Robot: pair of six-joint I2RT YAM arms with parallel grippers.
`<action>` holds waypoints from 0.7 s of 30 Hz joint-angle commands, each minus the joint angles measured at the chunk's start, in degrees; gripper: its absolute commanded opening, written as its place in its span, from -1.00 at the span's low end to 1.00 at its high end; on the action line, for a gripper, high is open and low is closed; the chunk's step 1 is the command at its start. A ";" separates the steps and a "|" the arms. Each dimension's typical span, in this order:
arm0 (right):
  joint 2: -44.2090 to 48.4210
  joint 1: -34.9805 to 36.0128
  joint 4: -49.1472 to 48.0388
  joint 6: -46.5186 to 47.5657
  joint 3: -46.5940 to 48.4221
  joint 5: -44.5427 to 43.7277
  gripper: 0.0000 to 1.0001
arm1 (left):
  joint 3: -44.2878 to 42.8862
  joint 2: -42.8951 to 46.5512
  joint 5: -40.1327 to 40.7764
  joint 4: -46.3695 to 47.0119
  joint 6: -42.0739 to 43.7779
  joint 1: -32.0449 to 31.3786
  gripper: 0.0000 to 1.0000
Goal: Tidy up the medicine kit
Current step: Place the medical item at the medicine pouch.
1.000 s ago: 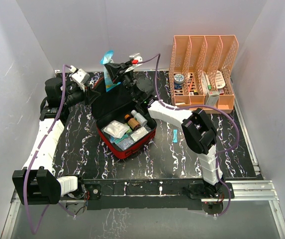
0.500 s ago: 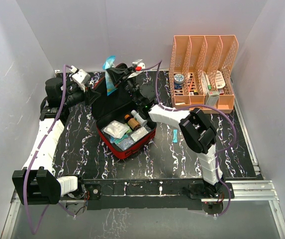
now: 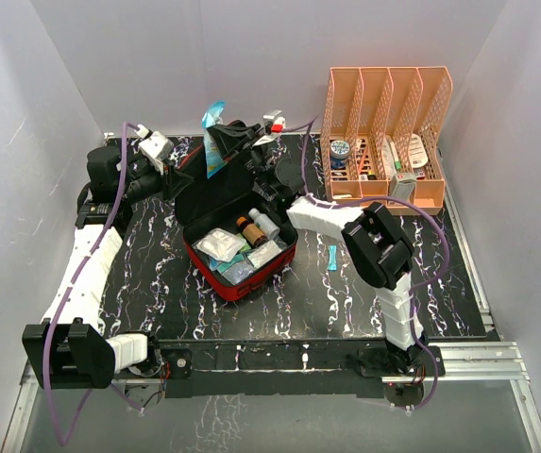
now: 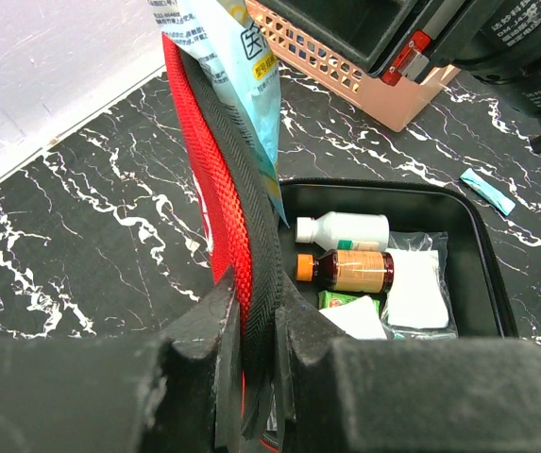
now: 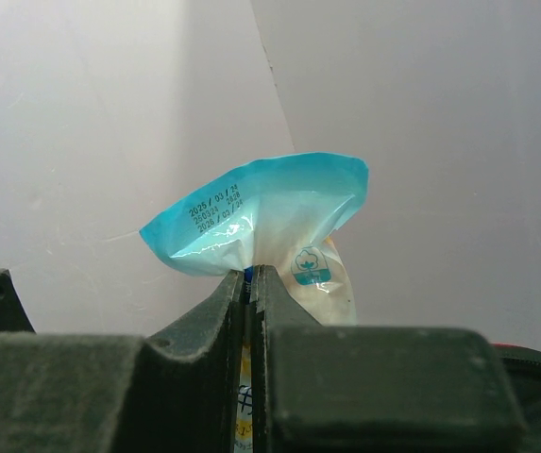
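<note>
Left gripper (image 4: 254,316) clamped on medicine kit (image 4: 225,189) lid rim. Right gripper (image 5: 251,283) pinched tight on blue packet (image 5: 270,203), at kit's 12 o'clock.

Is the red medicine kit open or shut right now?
Open: the kit's lid stands up, pinched in the left claw, with bottles and packets showing inside.

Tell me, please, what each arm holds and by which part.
The left jaws pinch the red soft fabric zip case by the rim of its raised lid; the right jaws pinch a light-blue plastic pouch just below its sealed top.
</note>
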State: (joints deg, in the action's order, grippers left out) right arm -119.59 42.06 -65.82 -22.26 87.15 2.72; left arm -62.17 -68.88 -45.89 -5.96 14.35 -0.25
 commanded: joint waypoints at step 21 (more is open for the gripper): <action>11.77 -2.41 -14.52 -11.65 -15.16 -3.68 -1.00 | 1.52 3.37 10.26 5.93 -2.94 -1.62 -1.00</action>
State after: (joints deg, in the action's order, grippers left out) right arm -110.48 40.60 -73.73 -31.68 71.46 0.84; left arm -60.95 -67.94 -37.23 -2.66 12.64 -1.52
